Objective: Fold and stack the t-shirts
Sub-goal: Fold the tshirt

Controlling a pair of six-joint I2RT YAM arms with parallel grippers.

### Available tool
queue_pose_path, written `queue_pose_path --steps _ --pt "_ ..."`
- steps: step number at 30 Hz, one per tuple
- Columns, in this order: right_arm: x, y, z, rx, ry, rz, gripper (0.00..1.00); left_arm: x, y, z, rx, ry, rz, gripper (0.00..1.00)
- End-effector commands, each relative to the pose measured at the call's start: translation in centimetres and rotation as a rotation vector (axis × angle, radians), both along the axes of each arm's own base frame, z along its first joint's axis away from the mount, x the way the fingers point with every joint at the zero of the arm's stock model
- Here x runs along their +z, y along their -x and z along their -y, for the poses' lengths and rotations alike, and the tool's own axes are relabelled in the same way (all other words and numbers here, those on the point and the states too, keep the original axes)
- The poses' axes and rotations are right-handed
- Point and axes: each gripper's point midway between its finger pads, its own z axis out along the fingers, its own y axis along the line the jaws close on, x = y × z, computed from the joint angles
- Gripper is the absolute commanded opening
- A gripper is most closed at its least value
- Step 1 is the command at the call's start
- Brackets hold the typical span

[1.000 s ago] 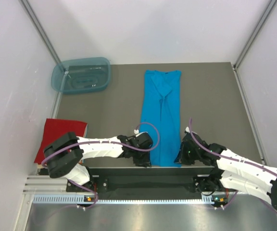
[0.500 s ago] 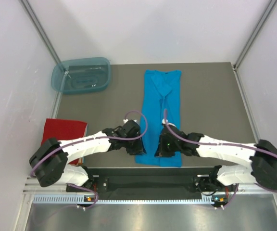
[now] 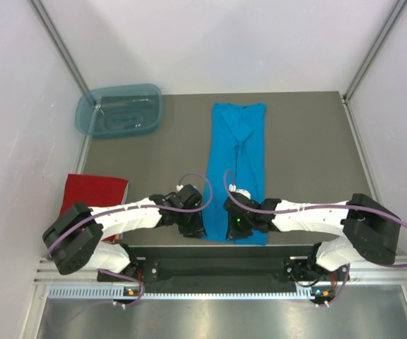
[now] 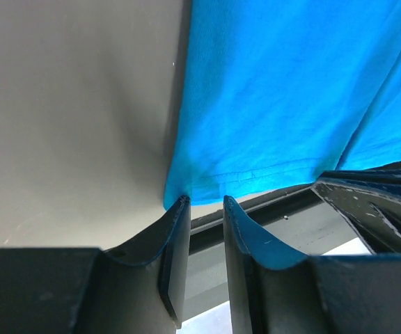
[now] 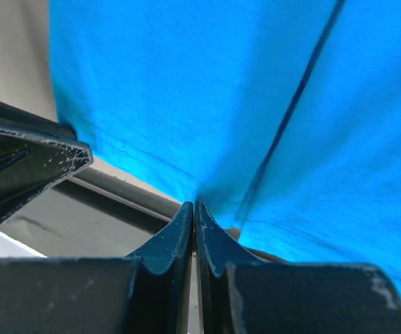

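The turquoise t-shirt [image 3: 239, 148] lies as a long narrow strip down the middle of the table, collar at the far end. In the top view, my left gripper [image 3: 198, 229] sits at the near hem's left corner. Its jaws stand apart in the left wrist view, where the gripper [image 4: 204, 200] has its tips against the hem of the shirt [image 4: 284, 104] and nothing in the gap. My right gripper [image 3: 235, 227] is at the hem's middle. In the right wrist view that gripper [image 5: 195, 204] is shut, with the cloth [image 5: 200, 90] puckering into its tips. The red t-shirt [image 3: 94, 191] lies folded at the near left.
A translucent blue-green tub [image 3: 119, 111] stands at the far left corner. The black base rail [image 3: 210, 268] runs just below the shirt's near hem. White walls close in on both sides of the grey table [image 3: 309, 141].
Both grippers have closed in on the near hem. The right one swung left from the hem's right corner to its middle, and the left one moved a little to the left.
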Motion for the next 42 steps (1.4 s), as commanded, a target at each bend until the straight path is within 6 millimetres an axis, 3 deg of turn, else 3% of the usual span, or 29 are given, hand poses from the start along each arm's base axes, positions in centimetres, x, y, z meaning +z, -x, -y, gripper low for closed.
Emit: queue_pose_path --steps 1,3,9,12,17,19,21,24,28,33,37,42 --pt "3.4 -1.2 -1.8 0.007 -0.064 0.08 0.04 2.4 -1.3 0.8 -0.01 0.038 0.067 0.31" --pt "3.1 -1.4 -1.6 0.003 -0.051 0.085 0.04 3.0 -1.3 1.4 -0.019 0.072 0.07 0.32" --pt "-0.3 -0.4 0.0 -0.008 0.011 0.042 0.03 0.5 0.5 1.1 -0.033 0.079 -0.015 0.32" --pt "-0.5 -0.3 0.3 -0.011 0.02 0.046 0.03 0.8 0.6 1.3 -0.029 0.104 -0.016 0.32" --pt "0.3 -0.6 1.2 -0.018 0.058 0.064 0.05 2.5 -0.2 1.5 -0.069 0.103 0.019 0.33" --pt "1.5 -0.4 1.3 -0.016 0.064 0.07 0.07 3.9 -1.3 1.4 -0.089 0.094 0.072 0.34" --pt "3.4 -0.7 1.2 -0.03 0.037 0.099 0.16 4.6 -1.9 0.6 -0.084 0.077 0.093 0.36" --pt "4.7 -0.4 2.5 -0.042 0.032 0.107 0.25 4.3 -2.1 -0.5 -0.078 0.083 0.086 0.43" --pt "3.9 0.2 5.1 -0.087 0.048 0.067 0.3 2.8 -2.1 -1.3 -0.056 0.092 0.071 0.46" --pt "2.6 1.0 7.8 -0.155 0.039 0.032 0.24 1.4 -1.3 -1.4 -0.068 0.088 0.028 0.45" --pt "2.8 0.6 9.6 -0.213 0.045 0.053 0.11 2.2 -1.8 -1.3 -0.068 0.097 0.059 0.44" --pt "2.8 0.5 10.6 -0.23 0.071 0.059 0.08 2.7 -2.3 -1.0 -0.076 0.089 0.066 0.44"
